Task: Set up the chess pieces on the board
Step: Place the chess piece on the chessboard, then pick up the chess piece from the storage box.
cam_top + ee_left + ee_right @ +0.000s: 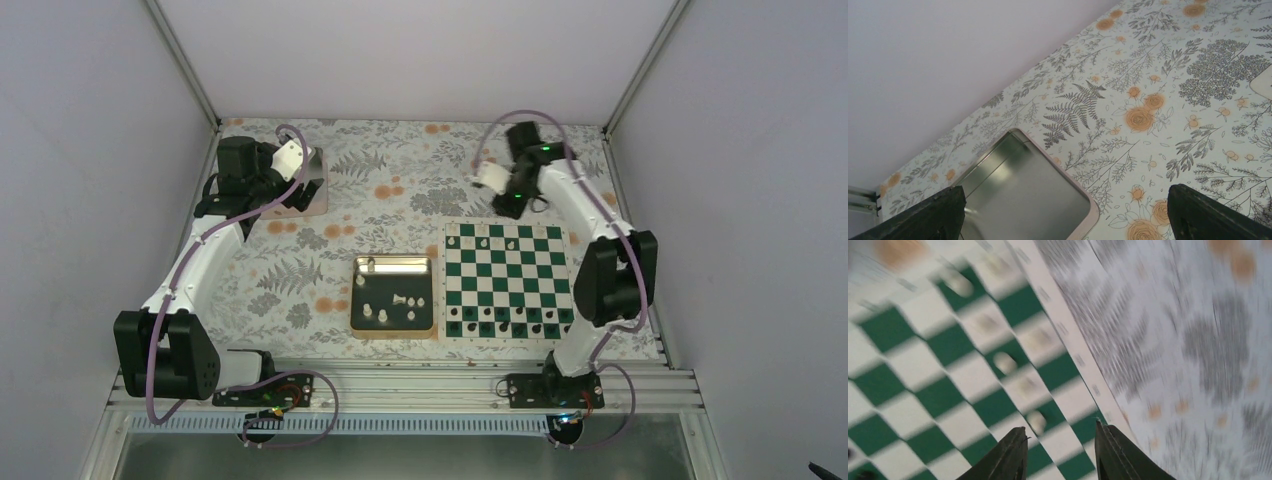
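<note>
- The chess pieces look tiny, light, hard and easy to tip; I judge a gentle pinch across the body best.
- Some sit in the gold-rimmed tray at centre frame; others stand along the upper row of the board.
- The right end effector is released and empty over the board's edge. The left end effector is spread wide and empty above a bare metal tin.

Your right wrist view's smeared — chess pieces on the board are pale blobs, types unreadable — right gripper cropped at the bottom edge
</note>
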Controlling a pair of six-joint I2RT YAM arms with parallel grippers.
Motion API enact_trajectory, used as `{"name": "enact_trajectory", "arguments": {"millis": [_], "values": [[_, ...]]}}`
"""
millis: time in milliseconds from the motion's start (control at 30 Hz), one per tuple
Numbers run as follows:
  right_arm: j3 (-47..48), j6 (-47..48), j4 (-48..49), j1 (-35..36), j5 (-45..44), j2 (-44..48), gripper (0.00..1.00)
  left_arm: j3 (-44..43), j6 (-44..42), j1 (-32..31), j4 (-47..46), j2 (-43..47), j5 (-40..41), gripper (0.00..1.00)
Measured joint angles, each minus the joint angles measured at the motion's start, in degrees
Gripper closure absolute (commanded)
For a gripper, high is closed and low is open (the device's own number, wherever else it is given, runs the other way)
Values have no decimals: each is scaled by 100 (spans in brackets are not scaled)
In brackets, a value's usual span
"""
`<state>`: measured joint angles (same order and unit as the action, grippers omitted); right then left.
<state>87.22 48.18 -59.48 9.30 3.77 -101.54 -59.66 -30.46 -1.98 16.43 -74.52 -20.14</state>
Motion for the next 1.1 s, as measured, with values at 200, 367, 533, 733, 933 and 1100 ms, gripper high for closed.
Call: {"name": "enact_trajectory", "arguments": {"millis": [200,367,533,733,933,1100], "values": [[271,-299,-98,2092,127,83,63,-2,0,0,0,0,0,0],[260,-557,-227,3552,260,-442,65,-2,0,0,0,0,0,0],[-111,-787,-162,3980,251,-802,65,-2,0,0,0,0,0,0],[-483,-981,-20,4218,299,-841,65,-2,0,0,0,0,-2,0],[-638,-1115,87,4391,391,-841,66,0,0,0,0,0,-2,0],[-660,-1145,179,4500,448,-841,66,0,0,0,0,0,-2,0]]}}
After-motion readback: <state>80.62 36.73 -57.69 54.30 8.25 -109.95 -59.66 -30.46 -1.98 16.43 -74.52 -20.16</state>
